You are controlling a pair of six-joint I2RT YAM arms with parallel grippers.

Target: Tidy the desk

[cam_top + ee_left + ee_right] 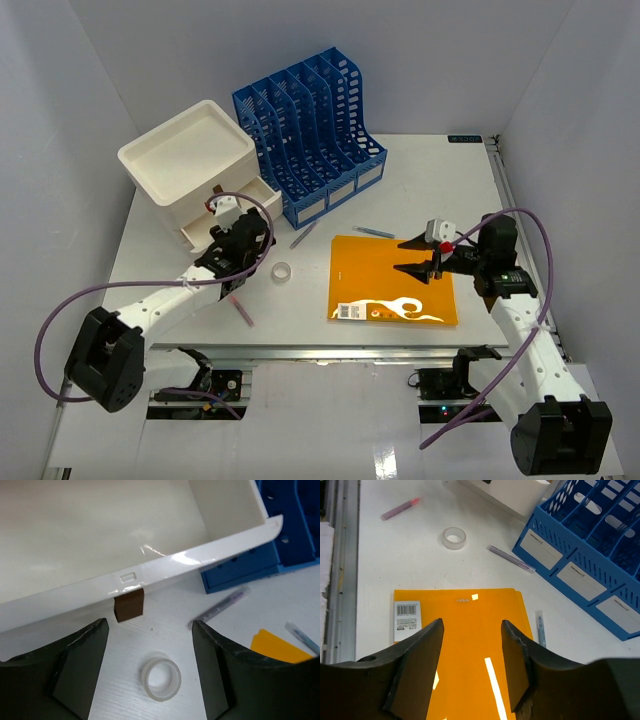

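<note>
The desk [440,180] is a white-grey tabletop with metal rails. An orange folder [392,280] lies flat on it at the front right. My right gripper [402,255] hovers open and empty over the folder [465,610]; in the right wrist view the gripper [471,625] has its jaws spread. My left gripper [252,258] is open and empty above a clear tape roll [282,271], just in front of the open drawer [100,540]. In the left wrist view the tape roll [160,676] lies between the spread fingers of the gripper [150,625].
A white drawer box [195,165] stands at the back left, its drawer open with a brown handle [129,605]. A blue file organizer [315,130] stands beside it. A purple pen [303,236], a blue pen [373,231] and a pink pen [241,311] lie loose.
</note>
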